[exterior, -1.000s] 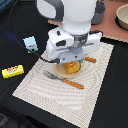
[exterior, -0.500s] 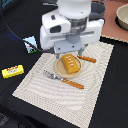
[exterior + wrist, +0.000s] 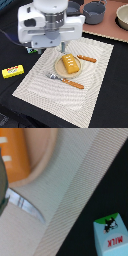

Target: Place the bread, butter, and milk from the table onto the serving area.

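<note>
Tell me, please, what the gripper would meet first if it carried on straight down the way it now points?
Most likely the beige striped woven placemat, between the round tan plate and the mat's edge. The white-and-blue milk carton stands off to one side. The fingers are out of view, so depth is uncertain.

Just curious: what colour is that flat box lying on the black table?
Yellow box, seen best in the exterior view.

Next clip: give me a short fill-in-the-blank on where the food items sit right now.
1. The bread lies on the round ____ on the placemat.
2. The butter rests on the black ____, off the placemat.
3. The carton in the wrist view is labelled ____.

Missing words: plate; table; milk
</note>
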